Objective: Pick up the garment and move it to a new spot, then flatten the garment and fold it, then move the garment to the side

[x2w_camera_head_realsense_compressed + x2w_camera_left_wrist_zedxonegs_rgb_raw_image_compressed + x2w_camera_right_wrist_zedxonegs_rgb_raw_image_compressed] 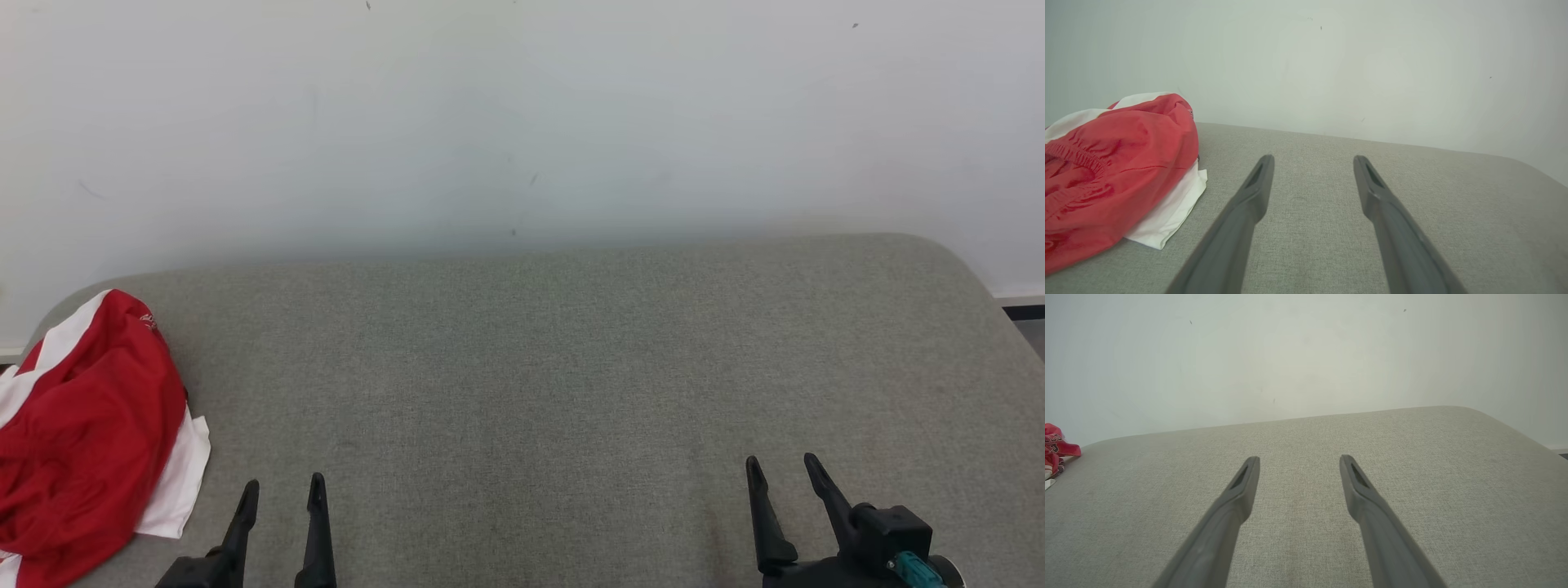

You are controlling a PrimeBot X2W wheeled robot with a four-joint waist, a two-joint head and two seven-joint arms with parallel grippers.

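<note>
Both claws, my left gripper (282,487) and right gripper (780,461), hovered empty, fingers spread, above the grey cushion (531,367); the crumpled red-and-white garment (90,425) lay at its left end.

Garment (86,425) on cushion's (571,367) left end

My head camera looks forward and down over the cushion (571,367) toward the wall (522,106); both wrist cameras ride low, close over it, facing that wall. All three share the garment (90,425) at left.
</note>
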